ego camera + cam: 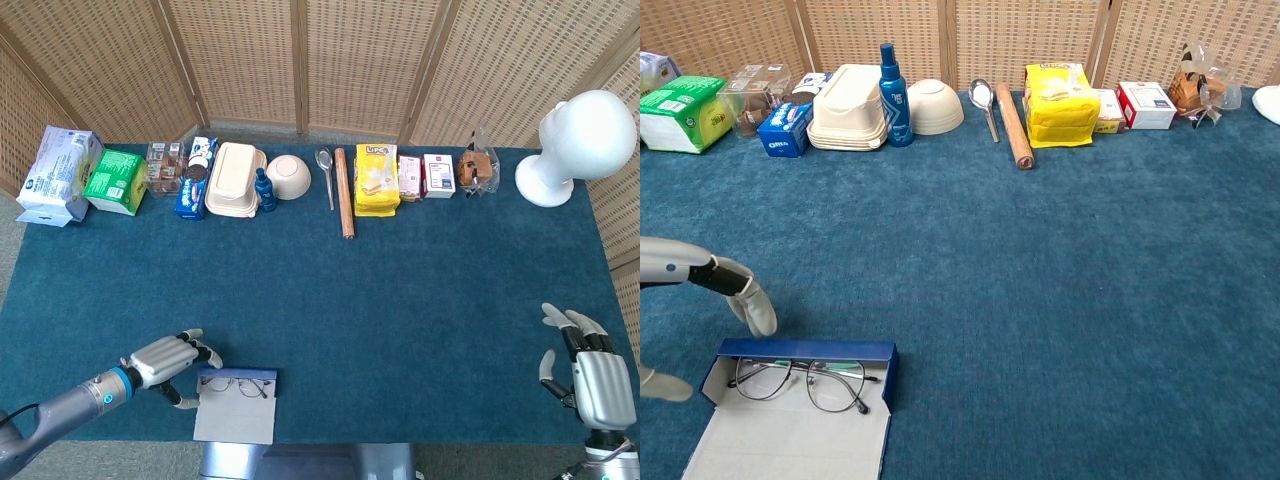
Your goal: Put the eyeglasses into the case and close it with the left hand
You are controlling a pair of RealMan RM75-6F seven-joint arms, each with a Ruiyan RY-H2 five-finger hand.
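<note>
Eyeglasses [800, 377] are sitting in the open case [790, 445], lower left of frame. My left hand [172, 357] is fingers-spread, empty, right beside its left edge; can't tell if touching.

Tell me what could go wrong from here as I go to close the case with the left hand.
The case lies at the table's near edge, its open lid running out of the chest view; a push could slide it off. The eyeglasses lie inside the base, so closing might pinch them only if they shift. The left hand sits at the case's left end and may nudge it.
</note>
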